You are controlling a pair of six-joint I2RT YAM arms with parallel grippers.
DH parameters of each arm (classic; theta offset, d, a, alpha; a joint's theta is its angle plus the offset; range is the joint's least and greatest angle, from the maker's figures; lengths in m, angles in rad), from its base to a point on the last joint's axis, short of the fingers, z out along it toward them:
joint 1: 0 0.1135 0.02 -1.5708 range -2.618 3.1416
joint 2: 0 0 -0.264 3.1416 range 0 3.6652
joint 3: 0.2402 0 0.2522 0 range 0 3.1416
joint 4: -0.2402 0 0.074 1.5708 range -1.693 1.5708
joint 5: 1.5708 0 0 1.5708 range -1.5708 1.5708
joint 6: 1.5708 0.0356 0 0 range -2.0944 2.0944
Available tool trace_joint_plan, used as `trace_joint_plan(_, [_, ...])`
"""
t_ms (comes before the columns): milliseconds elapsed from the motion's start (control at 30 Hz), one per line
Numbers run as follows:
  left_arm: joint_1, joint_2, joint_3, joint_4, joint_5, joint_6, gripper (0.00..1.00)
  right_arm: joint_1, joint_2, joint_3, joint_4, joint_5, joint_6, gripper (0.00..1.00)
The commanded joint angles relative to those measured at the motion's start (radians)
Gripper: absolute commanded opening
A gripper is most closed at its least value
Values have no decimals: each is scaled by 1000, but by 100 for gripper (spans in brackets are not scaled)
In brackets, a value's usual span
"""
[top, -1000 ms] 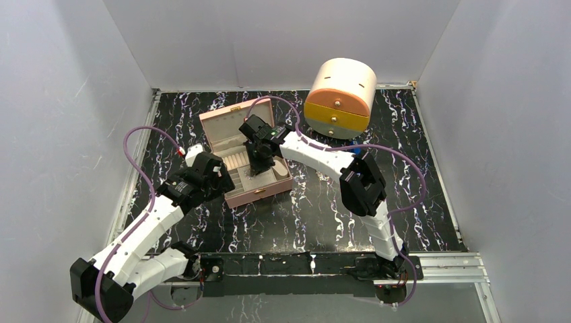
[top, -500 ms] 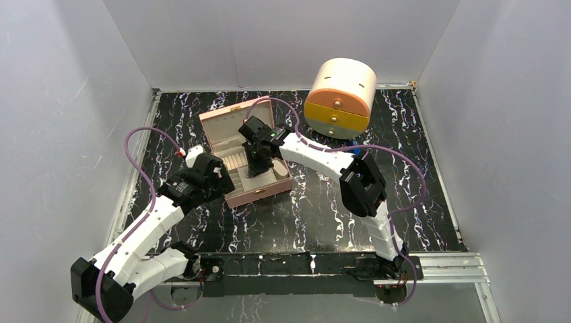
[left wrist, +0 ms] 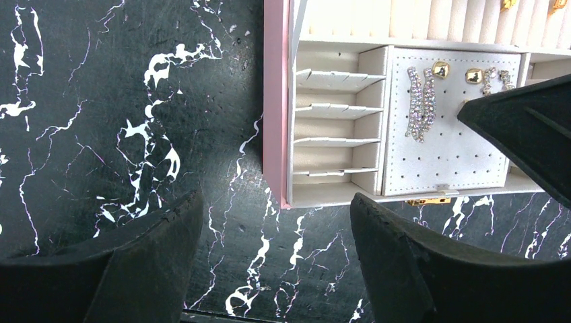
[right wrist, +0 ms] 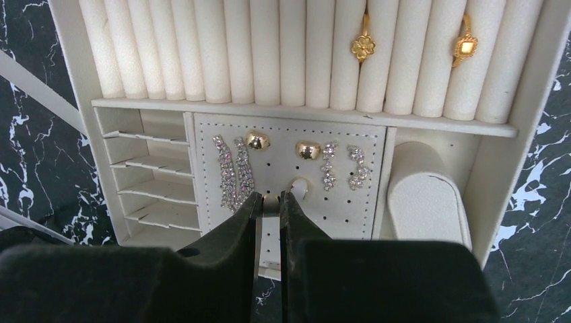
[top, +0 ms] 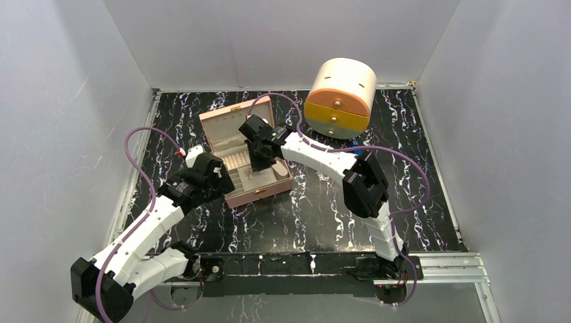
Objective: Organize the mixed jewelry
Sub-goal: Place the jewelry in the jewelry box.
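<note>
Here, the right pincer (right wrist: 269, 202) hangs clenched to a thin slit over the earring panel (right wrist: 350, 208) of the pink box (left wrist: 275, 101), where sparkling earrings (right wrist: 232, 171) and gold studs (right wrist: 256, 140) sit; two gold rings (right wrist: 363, 46) rest in the rolls (right wrist: 269, 47). The left pincer (left wrist: 276, 202) gapes released above the surface (left wrist: 101, 101).

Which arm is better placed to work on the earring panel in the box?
Right. The right gripper hangs directly over the earring panel, fingers almost together. The left gripper is open, over the table at the box edge.
</note>
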Motion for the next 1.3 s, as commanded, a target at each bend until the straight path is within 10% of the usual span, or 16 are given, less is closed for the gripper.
trace_joint_plan(0, [4,-8,1,-1,-26,3,77,-1,-45,30,-5,31,-3,10])
trace_joint_plan(1267, [4,0,1,-3,-33,9,77,-2,17,46,-34,-4,-37,9])
